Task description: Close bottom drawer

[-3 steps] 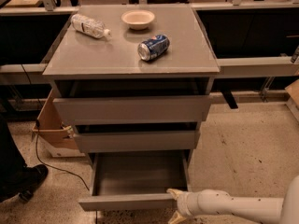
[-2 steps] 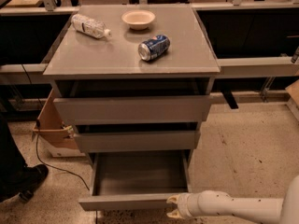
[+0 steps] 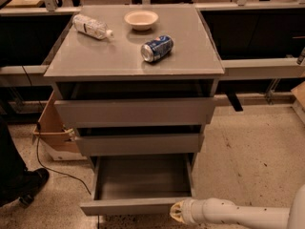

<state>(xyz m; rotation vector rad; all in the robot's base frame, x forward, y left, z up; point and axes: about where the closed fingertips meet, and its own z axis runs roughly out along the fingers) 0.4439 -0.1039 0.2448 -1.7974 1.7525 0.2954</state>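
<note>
The bottom drawer (image 3: pixel 143 178) of the grey cabinet is pulled far out, showing a bare grey box interior. Its flat front panel (image 3: pixel 133 206) runs along the bottom of the view. My gripper (image 3: pixel 175 212) comes in from the lower right on a white arm and sits at the right end of that front panel, touching or very close to it. The two drawers above are each pulled out a little.
On the cabinet top (image 3: pixel 119 56) lie a plastic bottle (image 3: pixel 91 26), a blue can (image 3: pixel 157 48) on its side and a white bowl (image 3: pixel 141 19). A cardboard box (image 3: pixel 52 128) and a cable are left of the cabinet. A dark shoe (image 3: pixel 21 185) shows at lower left.
My gripper has slid a little lower. The drawer stands as far out as before.
</note>
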